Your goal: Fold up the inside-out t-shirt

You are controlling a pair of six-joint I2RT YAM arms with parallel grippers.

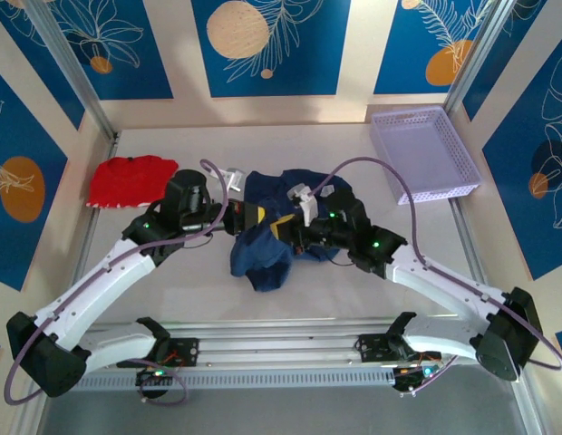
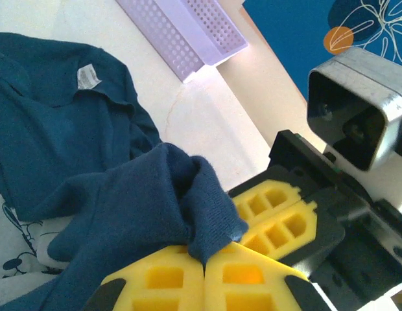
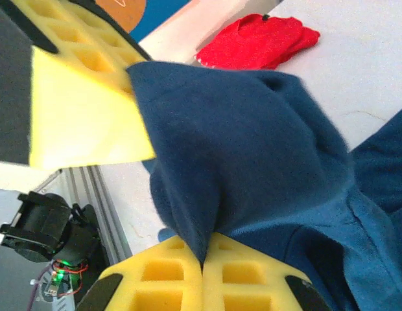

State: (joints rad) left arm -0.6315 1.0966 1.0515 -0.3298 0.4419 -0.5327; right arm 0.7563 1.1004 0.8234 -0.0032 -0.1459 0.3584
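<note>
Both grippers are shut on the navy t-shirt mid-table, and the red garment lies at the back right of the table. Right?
Not quite: the red garment lies at the back left, as the top view shows. The left gripper and right gripper are indeed shut on the t-shirt mid-table.

Top camera looks down; wrist cameras closely share the t-shirt [image 2: 58, 142].

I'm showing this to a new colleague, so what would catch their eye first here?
The crumpled navy t-shirt at the middle of the table, with the left gripper and right gripper both shut on folds of it, close together. Then the bright red garment at the far left and the lavender basket at the far right.
</note>
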